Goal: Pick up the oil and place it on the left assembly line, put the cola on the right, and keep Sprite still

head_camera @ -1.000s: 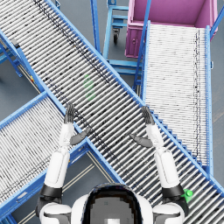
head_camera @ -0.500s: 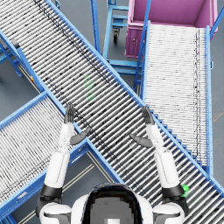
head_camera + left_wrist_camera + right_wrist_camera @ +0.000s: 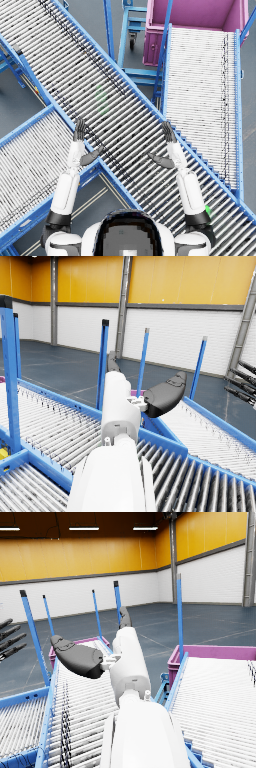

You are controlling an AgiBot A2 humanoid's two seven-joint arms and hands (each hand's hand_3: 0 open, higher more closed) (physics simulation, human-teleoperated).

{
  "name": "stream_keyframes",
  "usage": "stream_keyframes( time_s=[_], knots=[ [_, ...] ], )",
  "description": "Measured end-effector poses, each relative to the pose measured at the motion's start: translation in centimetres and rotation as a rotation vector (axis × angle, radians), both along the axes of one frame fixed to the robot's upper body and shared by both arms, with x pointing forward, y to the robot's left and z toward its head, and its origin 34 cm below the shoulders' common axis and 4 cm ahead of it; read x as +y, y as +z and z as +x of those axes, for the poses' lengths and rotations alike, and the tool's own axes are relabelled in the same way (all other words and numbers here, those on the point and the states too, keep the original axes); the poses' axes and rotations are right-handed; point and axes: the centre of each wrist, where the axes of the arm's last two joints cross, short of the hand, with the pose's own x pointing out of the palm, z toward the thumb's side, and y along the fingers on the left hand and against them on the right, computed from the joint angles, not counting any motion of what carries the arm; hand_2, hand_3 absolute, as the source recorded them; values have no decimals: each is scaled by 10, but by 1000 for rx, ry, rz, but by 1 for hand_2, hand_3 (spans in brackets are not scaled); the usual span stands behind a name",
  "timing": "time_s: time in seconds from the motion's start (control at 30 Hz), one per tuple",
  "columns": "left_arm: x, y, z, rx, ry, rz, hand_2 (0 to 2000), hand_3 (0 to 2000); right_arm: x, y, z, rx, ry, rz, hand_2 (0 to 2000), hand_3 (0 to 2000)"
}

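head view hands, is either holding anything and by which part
Nothing is held: the left hand and right hand both hover open and empty over the roller conveyor.

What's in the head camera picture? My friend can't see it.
Two white arms reach up from the bottom, the left hand and right hand dark, open and empty, over a long slanted roller conveyor with blue rails. A pink bin stands at the far end of the right conveyor.

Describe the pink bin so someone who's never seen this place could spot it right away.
Find the long roller conveyor running diagonally before the robot. On its right a shorter conveyor runs straight away from the robot, and the pink bin stands at its far end. It is magenta; everything around it is blue or grey.
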Motion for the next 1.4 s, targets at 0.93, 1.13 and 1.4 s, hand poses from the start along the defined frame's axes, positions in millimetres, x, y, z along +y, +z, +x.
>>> stream_keyframes(
  time_s=[0.93, 1.13, 1.4],
  knots=[
    [14, 40, 11, -262, 10, -92, 0, 0, -3, 31, 5, -178, -133, 166, 0, 0],
    [23, 50, 16, -329, 133, 33, 0, 0, -12, 39, 7, -263, -258, 50, 0, 0],
    [36, 65, 21, -413, 339, 283, 0, 0, -23, 47, 11, -366, -453, -196, 0, 0]
  ],
)
